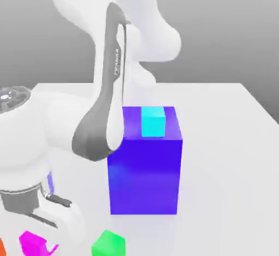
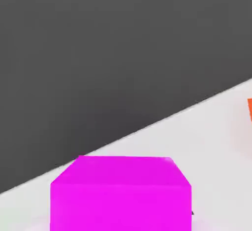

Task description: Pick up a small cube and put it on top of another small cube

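Tool (image 1: 39, 237) sits low at the white desk's (image 1: 229, 140) near edge, clamped on the small bright magenta cube (image 1: 32, 243). Best now: lift straight, grip steady, clearing the small green cube (image 1: 108, 244) nearby.

Soft, even light fills the scene, with no glare. The big blue-purple block (image 1: 145, 168) is darkest on its top face and brighter down its front, with a pale sheen low on that face. Beside its base the white surface (image 1: 229, 140) carries only a faint shadow. Edges around the block look slightly soft.
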Motion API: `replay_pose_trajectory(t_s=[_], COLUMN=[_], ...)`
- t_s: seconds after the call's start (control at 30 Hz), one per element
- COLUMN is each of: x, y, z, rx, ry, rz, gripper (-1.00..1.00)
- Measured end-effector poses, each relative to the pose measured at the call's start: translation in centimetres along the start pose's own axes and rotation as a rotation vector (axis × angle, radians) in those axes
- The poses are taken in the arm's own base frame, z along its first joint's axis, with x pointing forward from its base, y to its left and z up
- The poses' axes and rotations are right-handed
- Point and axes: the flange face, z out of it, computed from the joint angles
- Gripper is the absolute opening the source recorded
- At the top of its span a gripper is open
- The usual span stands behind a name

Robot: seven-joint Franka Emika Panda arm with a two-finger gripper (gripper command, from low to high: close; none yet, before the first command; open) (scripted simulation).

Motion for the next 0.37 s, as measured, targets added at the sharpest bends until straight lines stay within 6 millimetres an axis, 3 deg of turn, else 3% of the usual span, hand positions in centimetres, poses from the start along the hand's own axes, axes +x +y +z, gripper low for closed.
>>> replay_pose_trajectory(t_s=[0.1, 0.23, 0.27, 0.37], x=[-5.3, -6.8, -6.9, -6.9], y=[-1.4, -1.8, -1.7, -1.7], z=[-1.7, 2.4, 3.5, 3.5], rx=[0.001, 0.0, 0.0, 0.0], ry=[-0.001, 0.0, 0.0, 0.0], rz=[-0.185, -0.239, -0.241, -0.241], gripper=[-1.0, -1.0, 1.0, 1.0])
